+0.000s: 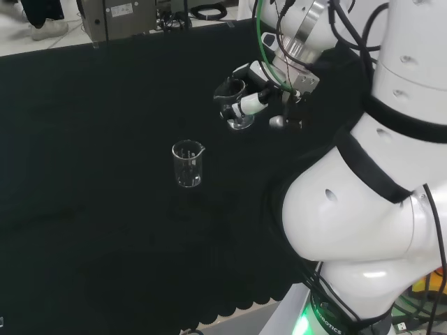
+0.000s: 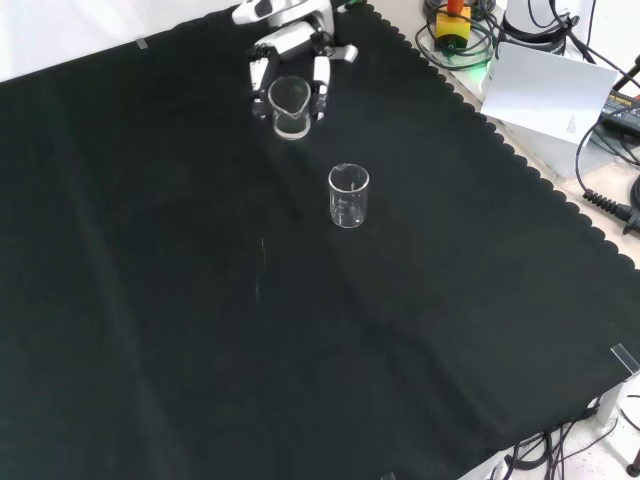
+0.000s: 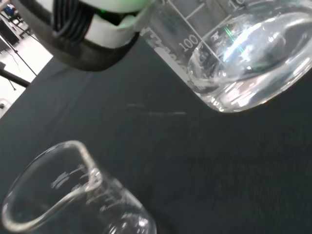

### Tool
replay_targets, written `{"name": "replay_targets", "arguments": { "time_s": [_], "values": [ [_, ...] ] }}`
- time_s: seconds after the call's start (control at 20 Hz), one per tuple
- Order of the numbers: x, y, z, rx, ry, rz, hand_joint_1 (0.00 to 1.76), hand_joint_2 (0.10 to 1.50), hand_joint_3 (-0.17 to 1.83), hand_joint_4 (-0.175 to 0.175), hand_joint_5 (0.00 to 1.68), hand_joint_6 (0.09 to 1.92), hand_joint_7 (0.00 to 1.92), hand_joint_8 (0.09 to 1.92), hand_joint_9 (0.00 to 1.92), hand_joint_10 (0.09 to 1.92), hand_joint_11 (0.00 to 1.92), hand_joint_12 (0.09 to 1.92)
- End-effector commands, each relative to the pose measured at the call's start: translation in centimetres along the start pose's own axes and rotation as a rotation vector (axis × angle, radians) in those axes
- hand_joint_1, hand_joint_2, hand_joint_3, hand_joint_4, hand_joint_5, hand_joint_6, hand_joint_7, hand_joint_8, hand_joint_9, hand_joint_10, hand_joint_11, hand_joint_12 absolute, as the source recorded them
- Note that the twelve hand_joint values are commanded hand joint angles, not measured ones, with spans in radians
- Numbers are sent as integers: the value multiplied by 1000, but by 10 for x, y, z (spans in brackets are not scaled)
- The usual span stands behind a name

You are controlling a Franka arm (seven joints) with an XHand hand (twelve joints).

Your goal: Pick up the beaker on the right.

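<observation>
At the front view's top, the hand (image 2: 292, 55) curls around one beaker (image 2: 290, 106), apparently lifted; the other beaker (image 2: 348, 195) stands mid-frame on the tabletop (image 2: 180, 330).

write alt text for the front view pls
A robot hand with fingers curled round a clear glass beaker at the top of a black cloth. A second beaker stands upright below and to the right.

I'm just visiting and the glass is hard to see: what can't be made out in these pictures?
- Held beaker, head view: a finger covers part of its near side.
- Held beaker's rim, wrist view: cut off by the picture's edge.
- Free beaker, wrist view: its base is cut off.
- Held beaker's clear liquid: cannot tell what it is.
- Hand's palm, front view: hidden behind the beaker; fingers show.
</observation>
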State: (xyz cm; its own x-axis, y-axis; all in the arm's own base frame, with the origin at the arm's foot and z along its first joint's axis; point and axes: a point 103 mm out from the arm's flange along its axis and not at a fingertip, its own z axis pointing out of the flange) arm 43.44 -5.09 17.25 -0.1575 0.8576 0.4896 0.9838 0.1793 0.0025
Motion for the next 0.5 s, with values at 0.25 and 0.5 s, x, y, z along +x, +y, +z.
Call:
{"name": "replay_targets", "arguments": {
  "time_s": [0.25, 0.5],
  "values": [
    [42, -37, 11, 91, -143, -5, 1435, 999, -175, -175, 1346, 257, 1427, 353, 1636, 87, 1350, 717],
    [56, -41, 18, 126, -212, -3, 1434, 999, -175, -175, 1349, 250, 1430, 347, 1637, 87, 1351, 722]
  ]
}}
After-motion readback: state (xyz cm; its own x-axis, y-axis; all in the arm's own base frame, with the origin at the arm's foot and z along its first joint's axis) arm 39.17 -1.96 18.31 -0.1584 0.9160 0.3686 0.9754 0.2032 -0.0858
